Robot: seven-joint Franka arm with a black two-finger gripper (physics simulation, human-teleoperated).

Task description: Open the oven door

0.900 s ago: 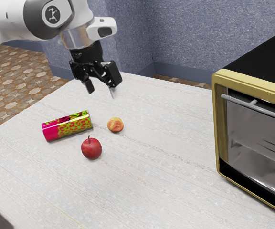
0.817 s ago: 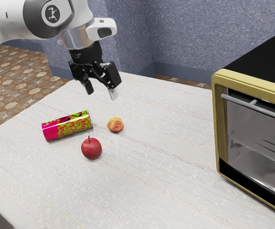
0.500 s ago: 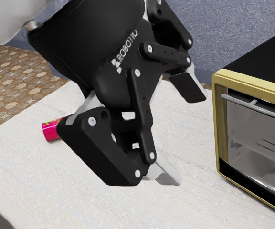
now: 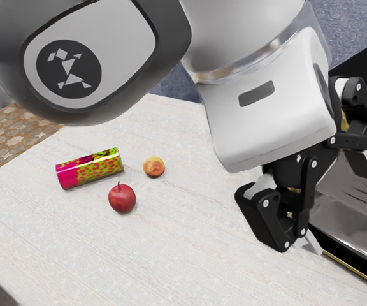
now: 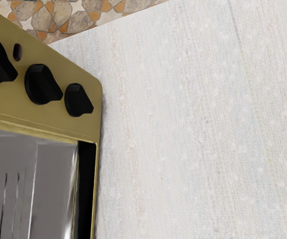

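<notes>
One pale table point(image 4: 171, 255), top faintly streaked; one wall point(image 4: 359, 22), speckled blue-grey, at the far side; one floor point(image 4: 18, 137), brown-and-cream patterned, beyond the table's edge at the exterior view's left; lighting, soft and even.

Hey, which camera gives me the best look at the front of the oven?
The wrist view: the oven's front is unblocked there, with three black knobs on its gold panel. The exterior view shows glass partly behind the gripper.

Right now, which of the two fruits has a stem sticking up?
The deep red apple; the other fruit, mottled yellow and orange, shows no stem.
</notes>
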